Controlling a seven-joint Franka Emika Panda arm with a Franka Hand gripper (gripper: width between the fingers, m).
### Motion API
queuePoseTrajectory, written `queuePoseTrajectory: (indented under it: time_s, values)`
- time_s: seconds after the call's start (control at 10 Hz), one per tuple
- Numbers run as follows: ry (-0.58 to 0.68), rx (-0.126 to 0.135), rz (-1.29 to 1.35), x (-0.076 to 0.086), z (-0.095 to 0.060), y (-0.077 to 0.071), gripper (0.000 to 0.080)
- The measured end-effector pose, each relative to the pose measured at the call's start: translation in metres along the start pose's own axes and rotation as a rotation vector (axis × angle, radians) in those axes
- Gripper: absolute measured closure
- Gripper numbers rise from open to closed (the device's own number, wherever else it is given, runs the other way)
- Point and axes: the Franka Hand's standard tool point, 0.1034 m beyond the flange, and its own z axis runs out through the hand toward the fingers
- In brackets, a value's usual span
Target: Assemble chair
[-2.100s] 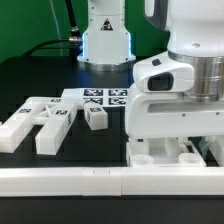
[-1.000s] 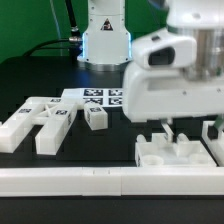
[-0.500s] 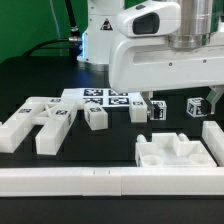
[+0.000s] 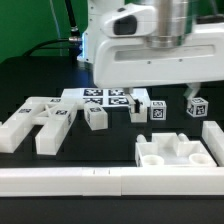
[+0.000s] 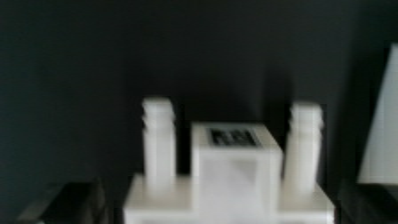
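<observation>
Overhead, the gripper hangs spread, above the big white block.

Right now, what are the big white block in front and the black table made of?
The big white block looks like hard plastic: it is solid white, smooth and faintly shiny, with moulded round hollows on top. The black table looks dull and matte. It may be a cloth or painted cover, but I can't tell which.
</observation>
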Motion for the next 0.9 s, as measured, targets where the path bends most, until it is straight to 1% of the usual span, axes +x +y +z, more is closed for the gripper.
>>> queuePoseTrajectory:
  time_s: [0.1,0.3,0.5,0.7,0.8,0.9]
  values:
    - [-0.009,-0.003,0.01,-0.019,0.005,0.006,0.0151]
    - [-0.016,-0.007,0.014,-0.043,0.015,0.009,0.0151]
    - [-0.035,-0.005,0.013,-0.041,0.013,0.008,0.0151]
    - [-0.05,-0.006,0.012,-0.043,0.016,0.008,0.0151]
    - [-0.145,-0.001,0.041,-0.054,0.021,0.01,0.0151]
    - [-0.204,-0.005,0.111,-0.063,0.023,0.013,0.0151]
